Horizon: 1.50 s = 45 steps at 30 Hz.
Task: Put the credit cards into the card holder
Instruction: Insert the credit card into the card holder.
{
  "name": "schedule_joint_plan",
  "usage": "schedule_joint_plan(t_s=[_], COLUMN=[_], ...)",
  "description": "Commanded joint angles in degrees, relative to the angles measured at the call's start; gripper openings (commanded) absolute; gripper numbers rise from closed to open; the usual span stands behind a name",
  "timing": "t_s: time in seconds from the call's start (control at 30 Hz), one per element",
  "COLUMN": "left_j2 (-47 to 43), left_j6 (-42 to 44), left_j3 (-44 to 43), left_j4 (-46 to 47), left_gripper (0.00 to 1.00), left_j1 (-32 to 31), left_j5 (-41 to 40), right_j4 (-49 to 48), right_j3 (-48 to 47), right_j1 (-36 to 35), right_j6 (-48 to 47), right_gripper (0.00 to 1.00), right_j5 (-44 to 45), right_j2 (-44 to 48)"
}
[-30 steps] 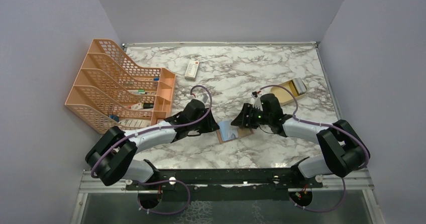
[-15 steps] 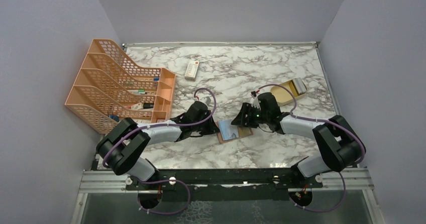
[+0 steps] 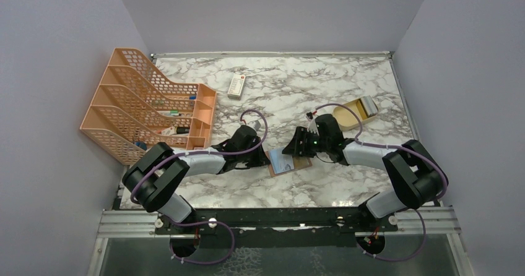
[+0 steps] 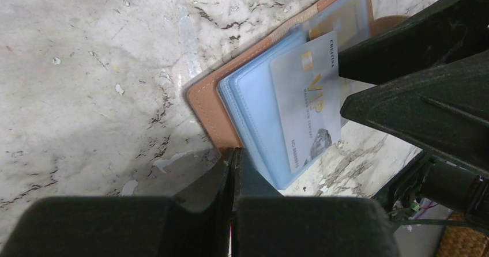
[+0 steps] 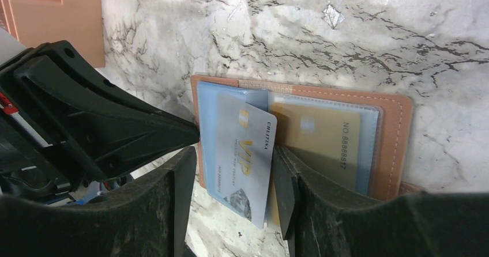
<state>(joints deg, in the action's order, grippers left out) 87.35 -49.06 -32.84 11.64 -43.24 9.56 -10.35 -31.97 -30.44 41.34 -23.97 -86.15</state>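
The brown card holder [image 3: 303,163] lies open on the marble between my two grippers. Its pale blue inner sleeves [image 4: 254,107] face up. A gold card [image 5: 323,144] sits inside a clear slot. A silver VIP credit card [image 5: 242,153] lies slanted, one long side against the blue sleeves and its lower end hanging over the holder's edge. My right gripper [image 5: 232,156] is open, with one finger on each side of this card; one finger touches its edge. My left gripper [image 4: 233,153] is shut, with its tips against the holder's brown corner [image 4: 207,104].
An orange mesh file rack [image 3: 148,106] fills the left side. A white remote-like item [image 3: 236,85] lies at the back centre. A tan shallow box [image 3: 354,114] with a grey flat item [image 3: 370,106] in it sits at the right, behind my right arm.
My left gripper has gone from partly open to shut and moved down at the holder's edge. My right gripper shifted slightly left over the card, with its jaws a touch narrower.
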Motion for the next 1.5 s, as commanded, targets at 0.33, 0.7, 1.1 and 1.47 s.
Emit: schedule_joint_plan(t_s=[0.33, 0.7, 1.1, 1.47], left_j2=[0.32, 0.64, -0.53, -0.1], left_j6=[-0.27, -0.24, -0.53, 0.18], left_j3=[2.07, 1.16, 2.19, 1.0], left_j4=[2.39, -0.07, -0.77, -1.24], left_gripper=[0.0, 0.0, 0.0, 0.0], left_j1=[0.18, 0.18, 0.18, 0.18], left_j5=[-1.52, -2.34, -3.04, -2.05], right_j4=[-5.95, 9.21, 0.93, -0.8], right_j3=[0.97, -1.2, 1.0, 1.57], right_j1=[-2.18, -2.61, -3.74, -4.28], right_j6=[4.31, 0.2, 3.22, 4.7], right_gripper=[0.48, 0.47, 0.39, 0.33], right_j5=[-4.42, 5.35, -1.91, -2.46], right_j2=[-0.76, 3.64, 1.87, 0.69])
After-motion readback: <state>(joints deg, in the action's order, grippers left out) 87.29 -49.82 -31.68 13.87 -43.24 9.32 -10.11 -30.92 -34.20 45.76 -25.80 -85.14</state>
